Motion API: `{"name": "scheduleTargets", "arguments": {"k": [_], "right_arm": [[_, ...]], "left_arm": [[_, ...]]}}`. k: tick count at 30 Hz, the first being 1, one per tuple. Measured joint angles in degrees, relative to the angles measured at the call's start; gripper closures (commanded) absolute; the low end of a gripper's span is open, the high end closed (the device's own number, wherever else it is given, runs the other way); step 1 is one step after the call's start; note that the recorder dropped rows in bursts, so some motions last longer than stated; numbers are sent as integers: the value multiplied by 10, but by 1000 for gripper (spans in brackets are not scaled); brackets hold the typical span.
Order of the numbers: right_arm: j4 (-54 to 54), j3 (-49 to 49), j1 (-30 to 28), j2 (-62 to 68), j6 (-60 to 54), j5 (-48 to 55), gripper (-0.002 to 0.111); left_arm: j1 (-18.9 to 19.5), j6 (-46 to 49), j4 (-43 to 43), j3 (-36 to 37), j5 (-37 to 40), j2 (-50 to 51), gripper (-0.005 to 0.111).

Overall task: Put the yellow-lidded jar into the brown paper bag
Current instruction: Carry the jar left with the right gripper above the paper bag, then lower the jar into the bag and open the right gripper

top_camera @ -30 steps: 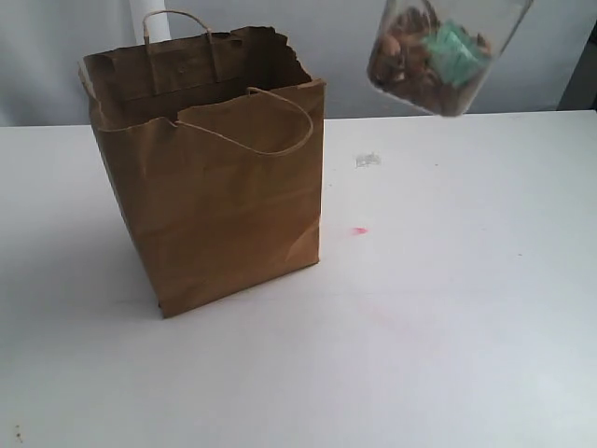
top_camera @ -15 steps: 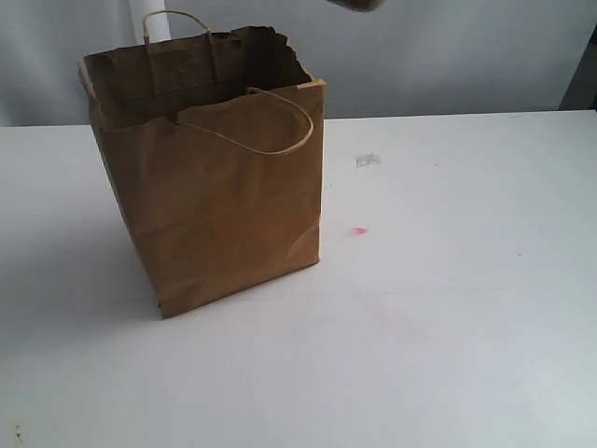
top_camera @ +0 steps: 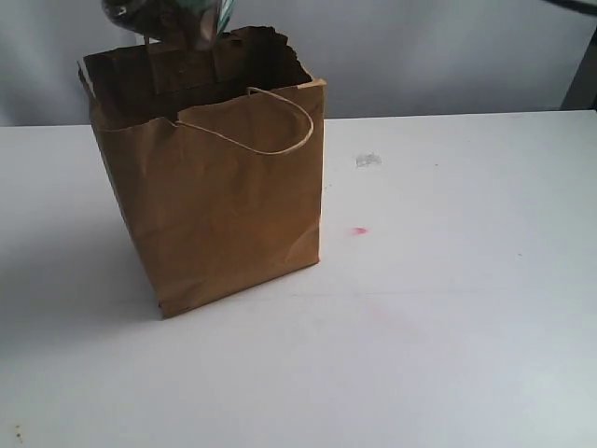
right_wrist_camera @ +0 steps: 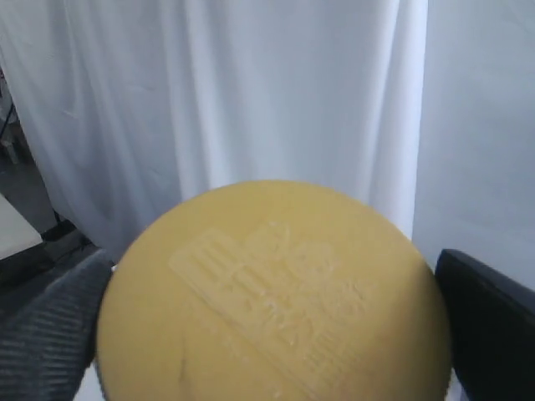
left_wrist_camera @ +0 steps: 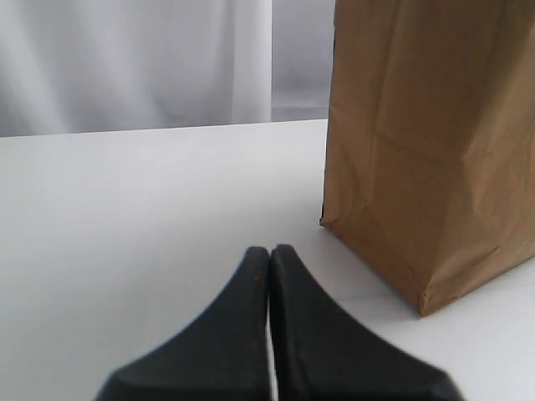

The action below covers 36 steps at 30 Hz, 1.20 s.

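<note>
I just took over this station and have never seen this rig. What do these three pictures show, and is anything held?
It is a robot with two arms, each ending in a two-fingered gripper with a camera at its wrist. The wide picture comes from a separate camera: a white table, the brown paper bag standing open on it, and the clear bottom of the yellow-lidded jar in the air over the bag's far rim. The right wrist picture is filled by the jar's yellow lid, with the right gripper clamped on either side, so that arm holds the jar. The left wrist picture shows the left gripper closed and empty, facing the bag's side.
</note>
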Motion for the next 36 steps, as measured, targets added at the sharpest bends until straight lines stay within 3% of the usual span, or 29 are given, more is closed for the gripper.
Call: {"name": "scheduleTargets", "arguments": {"k": [11,24,36], "right_arm": [[-3,0,1,65,0,-9,108],[-47,0,1,134,-2,87,108],[-51,0,1,196,-2,106,108]], "left_arm": [[0,0,0,0,0,0,106],[0,0,0,0,0,0,106],[0,0,0,0,0,0,106]]}}
